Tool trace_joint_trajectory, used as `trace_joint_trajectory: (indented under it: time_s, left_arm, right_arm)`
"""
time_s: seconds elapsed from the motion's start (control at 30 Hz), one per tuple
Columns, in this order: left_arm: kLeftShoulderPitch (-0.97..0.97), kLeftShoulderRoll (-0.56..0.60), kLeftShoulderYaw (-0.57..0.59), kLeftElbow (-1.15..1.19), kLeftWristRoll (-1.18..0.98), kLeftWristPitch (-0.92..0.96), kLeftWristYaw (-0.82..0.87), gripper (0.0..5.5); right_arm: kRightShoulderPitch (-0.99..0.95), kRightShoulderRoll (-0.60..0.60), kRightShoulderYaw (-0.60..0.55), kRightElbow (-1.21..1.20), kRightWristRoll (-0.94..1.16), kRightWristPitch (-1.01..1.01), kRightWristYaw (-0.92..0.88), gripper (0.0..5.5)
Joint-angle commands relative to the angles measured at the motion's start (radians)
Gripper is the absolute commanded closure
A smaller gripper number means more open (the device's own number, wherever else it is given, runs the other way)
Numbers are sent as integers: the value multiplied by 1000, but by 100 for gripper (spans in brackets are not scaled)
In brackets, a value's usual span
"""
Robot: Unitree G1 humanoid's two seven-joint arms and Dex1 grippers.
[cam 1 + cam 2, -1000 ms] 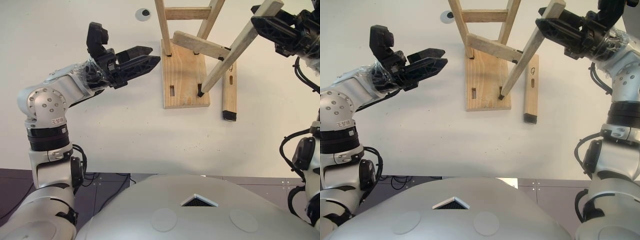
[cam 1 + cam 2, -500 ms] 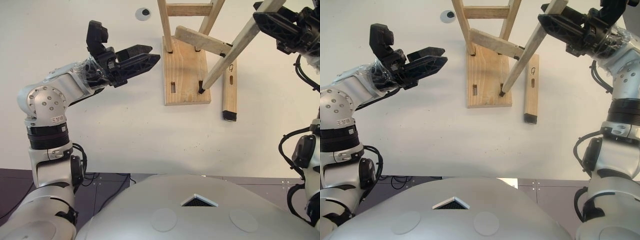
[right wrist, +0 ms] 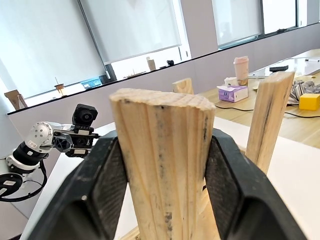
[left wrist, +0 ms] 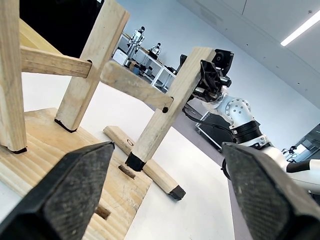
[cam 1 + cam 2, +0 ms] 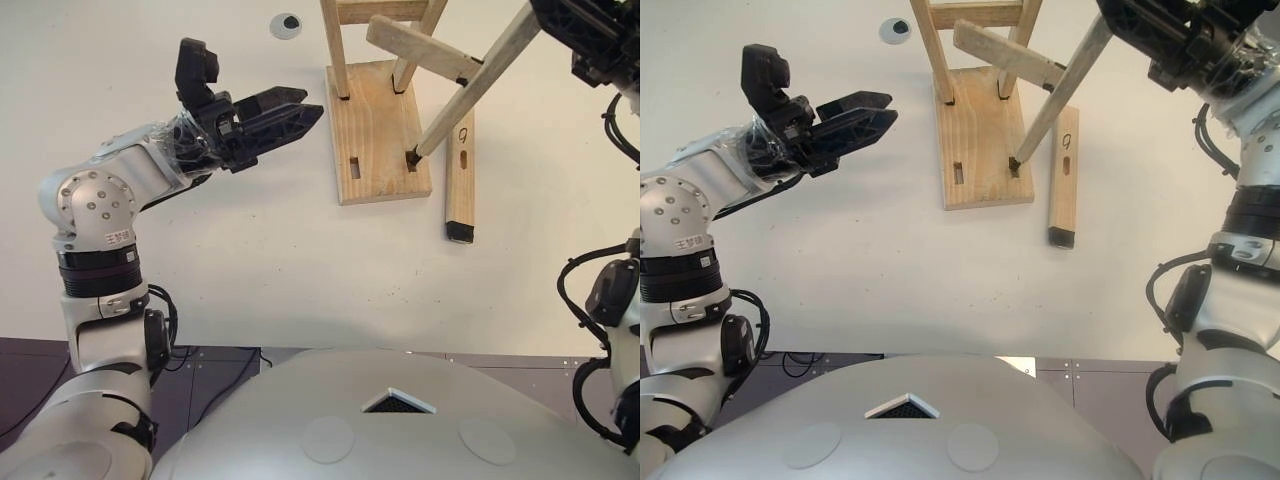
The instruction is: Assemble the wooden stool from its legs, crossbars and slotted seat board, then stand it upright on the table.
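Slotted seat board (image 5: 380, 140) flat on the white counter (image 5: 250, 240), mid-far. Two legs stand in its far slots: far left leg (image 5: 338, 50) and far right leg (image 5: 412, 62). They are joined high up by a level crossbar (image 5: 368, 10).

A third leg (image 5: 470, 90) leans steeply. Its dark foot is at the near right slot; cannot tell if it is seated. A second crossbar (image 5: 420, 48) runs slanting from this leg toward the far right leg.

Near left slot (image 5: 355, 167) open.

Fourth leg (image 5: 460, 185) lies loose on the counter, just beside the board's right edge.

Right tool (image 3: 162, 142) clamped on the upper end of the leaning leg.

Left tool (image 5: 312, 104) hovers left of the board. Fingers spread, nothing between them.

Round grey cap (image 5: 287, 23) in the counter, far left of the board.
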State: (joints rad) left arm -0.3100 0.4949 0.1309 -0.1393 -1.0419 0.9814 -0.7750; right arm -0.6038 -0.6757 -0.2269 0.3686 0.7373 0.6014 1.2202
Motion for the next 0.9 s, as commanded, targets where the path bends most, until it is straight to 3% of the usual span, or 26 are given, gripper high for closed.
trace_joint_trajectory:
  time_s: [0.03, 0.5, 0.9]
  left_arm:
    - [-12, -1, 5, -1, 4, 12, 9, 153]
    - [-31, -10, 2, 23, 14, 7, 0, 153]
    - [-5, -15, 0, 9, 24, -1, 6, 153]
  right_arm:
    - [-11, 9, 12, 25, -31, -25, 20, 345]
    - [-63, 51, -18, 88, -27, -15, 20, 345]
    - [-13, 4, 60, 114, -133, -56, 95, 345]
